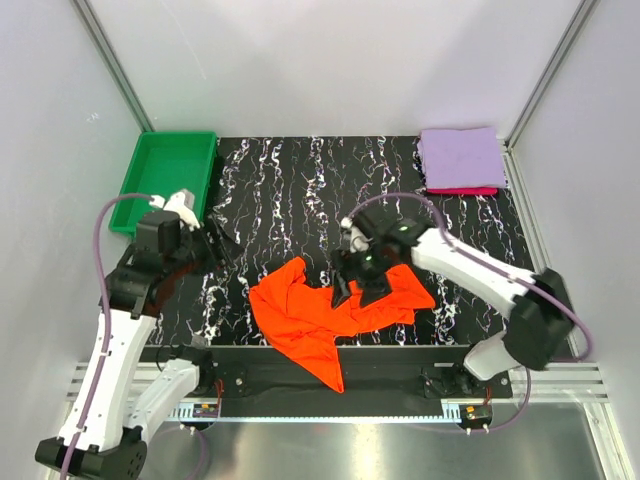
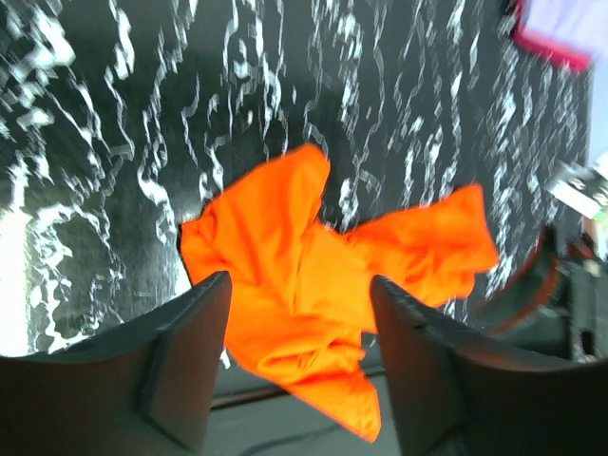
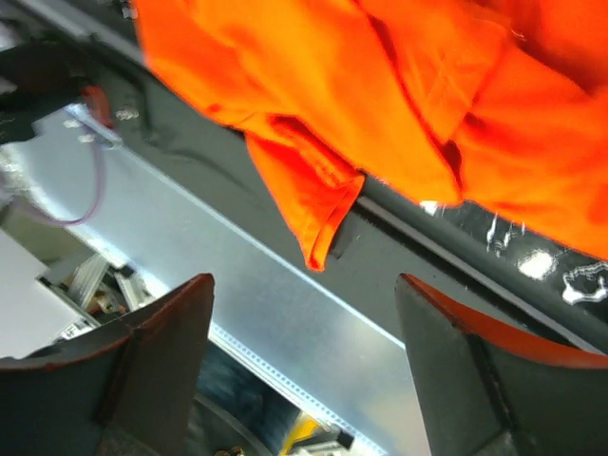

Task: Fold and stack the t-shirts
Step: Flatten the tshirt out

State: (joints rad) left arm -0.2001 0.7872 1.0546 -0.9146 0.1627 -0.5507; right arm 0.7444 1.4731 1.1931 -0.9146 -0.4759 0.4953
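While the left gripper (image 2: 299, 280) gapes wide and empty near the green tray (image 1: 128, 185), the right gripper (image 3: 304, 280), also wide, hovers over the crumpled orange t-shirt (image 1: 320, 310) at the table's (image 1: 280, 190) near edge. In the far right corner the lavender t-shirt (image 1: 460, 157) lies folded on the crimson-pink t-shirt (image 1: 465, 190).

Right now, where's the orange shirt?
Top view: the orange shirt lies crumpled at the table's near-middle edge, one corner hanging over it, the right hand at its right half.

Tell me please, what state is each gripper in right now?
Left gripper: open, holding nothing.
Right gripper: open, holding nothing; the crumpled bright orange-red cloth t-shirt is not between its fingers.
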